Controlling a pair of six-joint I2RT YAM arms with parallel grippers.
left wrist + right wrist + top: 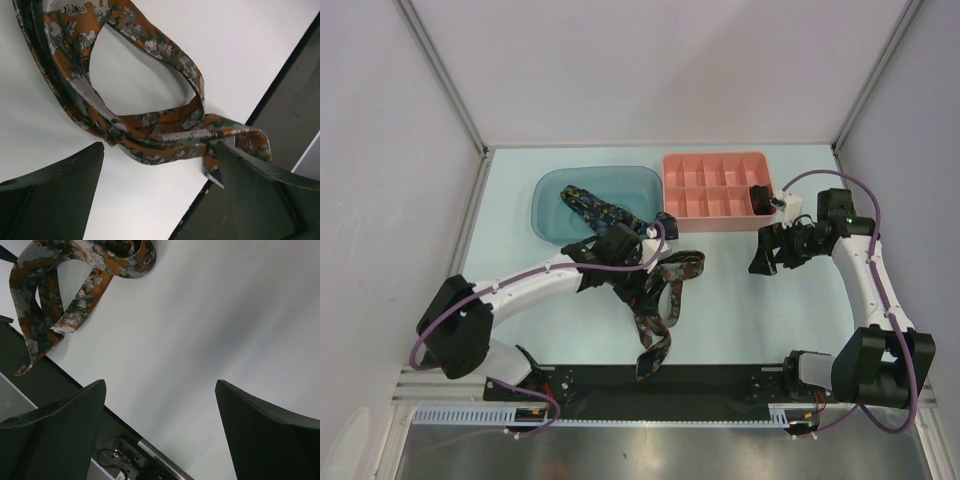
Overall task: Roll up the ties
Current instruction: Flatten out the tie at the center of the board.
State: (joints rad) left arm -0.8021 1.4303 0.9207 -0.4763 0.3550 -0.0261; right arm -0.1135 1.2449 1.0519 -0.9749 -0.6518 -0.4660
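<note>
An orange-brown flecked tie (672,290) lies in loose loops on the table, one end reaching the black front strip. My left gripper (647,288) hovers over its loops, open. In the left wrist view the tie (150,127) lies just beyond the gripper (159,146), and a fold touches the right fingertip (225,152). Nothing is held between the jaws. A navy speckled tie (595,206) lies unrolled in the blue bin (552,190). My right gripper (763,258) is open and empty, just in front of the pink tray. The orange tie (60,305) shows far off in the right wrist view, away from the gripper (161,384).
A pink divided tray (705,185) stands at the back right, with a small dark bundle (760,195) in its right compartment. A black strip (720,375) runs along the near table edge. White walls close in the left, back and right.
</note>
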